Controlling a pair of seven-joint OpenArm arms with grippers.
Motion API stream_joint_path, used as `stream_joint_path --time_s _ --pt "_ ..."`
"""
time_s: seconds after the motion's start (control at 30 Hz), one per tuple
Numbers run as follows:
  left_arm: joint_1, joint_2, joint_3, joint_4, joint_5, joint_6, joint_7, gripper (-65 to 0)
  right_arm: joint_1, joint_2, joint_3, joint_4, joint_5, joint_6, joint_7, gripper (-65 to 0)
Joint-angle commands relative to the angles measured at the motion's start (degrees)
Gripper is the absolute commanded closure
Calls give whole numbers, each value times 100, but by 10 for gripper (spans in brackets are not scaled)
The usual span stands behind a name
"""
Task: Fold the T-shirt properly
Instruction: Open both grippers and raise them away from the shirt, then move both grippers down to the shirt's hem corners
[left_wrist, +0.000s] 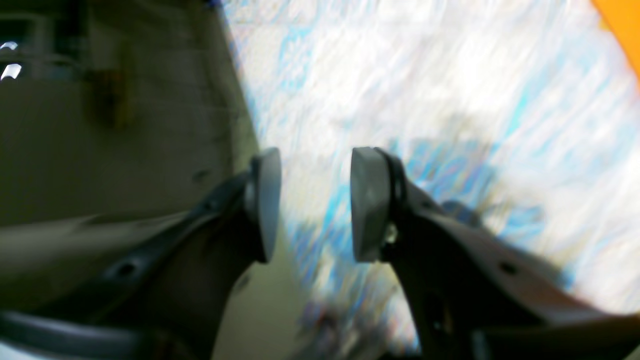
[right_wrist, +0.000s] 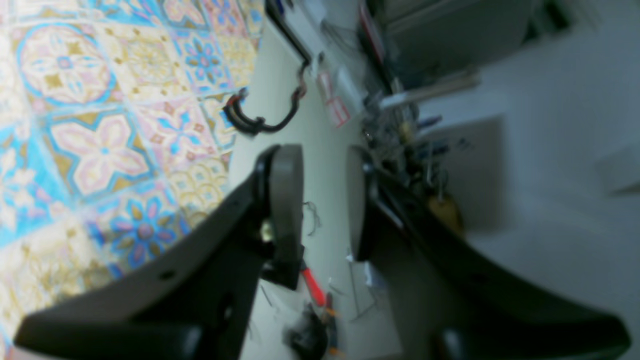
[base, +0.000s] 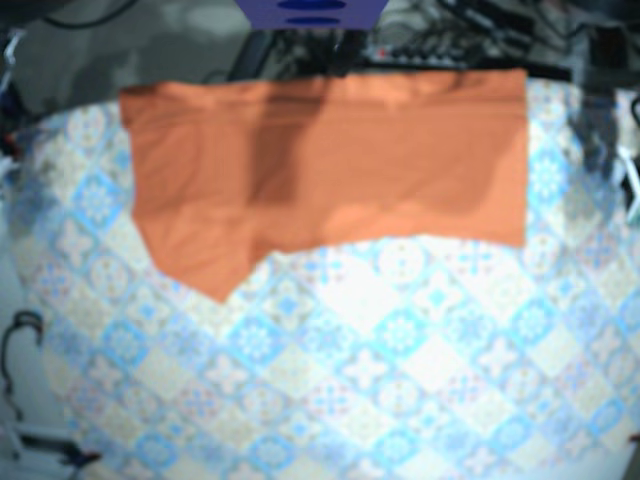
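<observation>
The orange T-shirt (base: 330, 160) lies flat along the far part of the table in the base view, folded into a wide band. One flap hangs lower at its left end. A corner of the T-shirt (left_wrist: 622, 30) shows at the top right of the left wrist view. My left gripper (left_wrist: 315, 205) is open and empty above the blurred patterned cloth, close to the table's edge and apart from the shirt. My right gripper (right_wrist: 325, 200) is also open and empty, hanging beyond the tablecloth's edge over the bare table. Parts of both arms show at the sides of the base view.
A blue and white patterned tablecloth (base: 400, 370) covers most of the table, and the tablecloth (right_wrist: 100, 125) fills the left of the right wrist view. A black cable (right_wrist: 260, 122) and a red-handled tool (right_wrist: 312, 285) lie on the bare table beside the tablecloth. Clutter stands behind the table's far edge.
</observation>
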Motion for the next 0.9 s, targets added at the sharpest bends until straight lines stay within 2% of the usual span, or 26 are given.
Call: stream_joint_path --time_s 0.0,0.07,0.13,0.2,0.27,0.43,0.53,0.63,0.8,0.87 --pt "-380 -199 -118 123 -124 31 331 -229 241 183 -9 93 199 -23 -31 -150" --pt "-1084 -199 -109 194 -546 -189 955 -229 672 183 -246 93 374 179 -427 -150" --pt "-1725 -199 -30 185 -985 -250 1509 -229 980 254 -510 93 498 276 -822 -150" --pt "-2499 -199 260 132 -1443 -250 2115 -229 1340 430 -853 75 911 408 -1288 -150" --pt "-3158 -181 480 35 -1812 -250 2696 -229 1754 474 -1029 57 1447 531 -1842 -150" --pt "-4284 434 577 -404 -2427 -250 3724 -229 2993 465 -1178 -101 2713 742 -3346 -150" --pt "-4838 830 577 -949 -2594 -250 4093 -229 3556 456 -1187 -558 3311 751 -3943 -150" --pt "-5119 1138 559 -1653 -2691 -250 4181 -229 4118 465 -1407 -1191 3759 997 -4304 -150" --pt "-5558 1463 550 -2787 -2788 -250 4199 -229 4690 465 -1846 -2255 4339 1014 -4638 -150" --pt "-5717 1551 550 -3279 -2884 -250 4199 -229 4910 482 -2216 -2808 4691 1014 -4814 -150"
